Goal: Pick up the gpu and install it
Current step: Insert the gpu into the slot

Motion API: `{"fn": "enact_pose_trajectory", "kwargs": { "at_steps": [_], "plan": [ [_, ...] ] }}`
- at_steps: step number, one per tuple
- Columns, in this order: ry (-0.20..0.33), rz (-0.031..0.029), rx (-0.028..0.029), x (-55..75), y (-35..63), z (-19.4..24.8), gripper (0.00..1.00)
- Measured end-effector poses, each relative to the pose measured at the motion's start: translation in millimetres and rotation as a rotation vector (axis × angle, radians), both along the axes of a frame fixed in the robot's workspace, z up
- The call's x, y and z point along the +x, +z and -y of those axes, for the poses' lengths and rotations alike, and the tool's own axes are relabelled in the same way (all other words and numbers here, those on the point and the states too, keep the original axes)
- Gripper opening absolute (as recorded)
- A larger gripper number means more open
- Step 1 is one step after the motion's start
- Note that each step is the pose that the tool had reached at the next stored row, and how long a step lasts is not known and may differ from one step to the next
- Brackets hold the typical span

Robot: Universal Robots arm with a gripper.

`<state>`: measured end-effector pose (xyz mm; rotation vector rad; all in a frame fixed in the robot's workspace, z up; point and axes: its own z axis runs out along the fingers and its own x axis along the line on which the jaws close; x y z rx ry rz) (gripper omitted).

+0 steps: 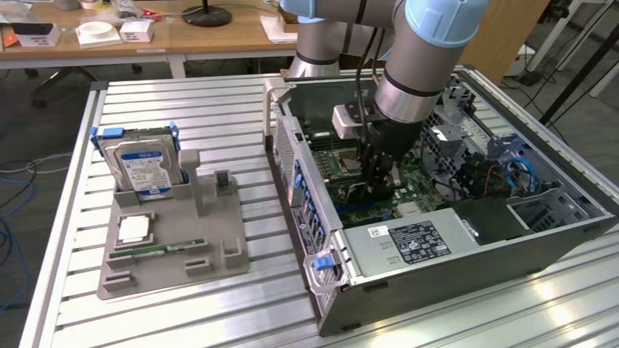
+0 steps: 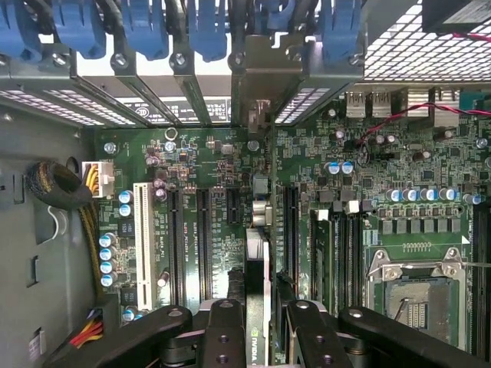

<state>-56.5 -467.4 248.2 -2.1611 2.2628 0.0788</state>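
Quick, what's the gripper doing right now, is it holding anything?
Gripper: closed on the gpu, holding it edge-down over the motherboard inside the open computer case.

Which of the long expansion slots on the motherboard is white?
The leftmost long slot in the wrist view, beside the row of blue-topped capacitors. The other long slots next to it are black.

Hard drive [image 1: 145, 168] upright in tray [image 1: 164, 254]
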Motion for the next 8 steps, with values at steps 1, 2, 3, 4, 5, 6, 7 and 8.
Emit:
{"fn": "enact_pose_trajectory", "kwargs": {
  "at_steps": [1,2,3,4,5,6,7,8],
  "plan": [
    [0.0,-0.0001,0.0001,0.0,0.0,0.0,0.26],
    [0.0,-0.0001,0.0001,0.1,0.0,0.0,0.26],
    [0.0,-0.0003,0.0001,0.2,0.0,0.0,0.26],
    [0.0,-0.0003,0.0001,0.2,0.0,0.0,0.26],
    [0.0,-0.0003,0.0002,0.2,0.0,0.0,0.26],
    [0.0,-0.0003,0.0003,0.3,0.1,0.0,0.26],
    [0.0,-0.0003,0.0003,0.3,0.1,0.0,0.26],
    [0.0,-0.0002,0.0003,0.3,0.1,0.0,0.26]
  ]
}}
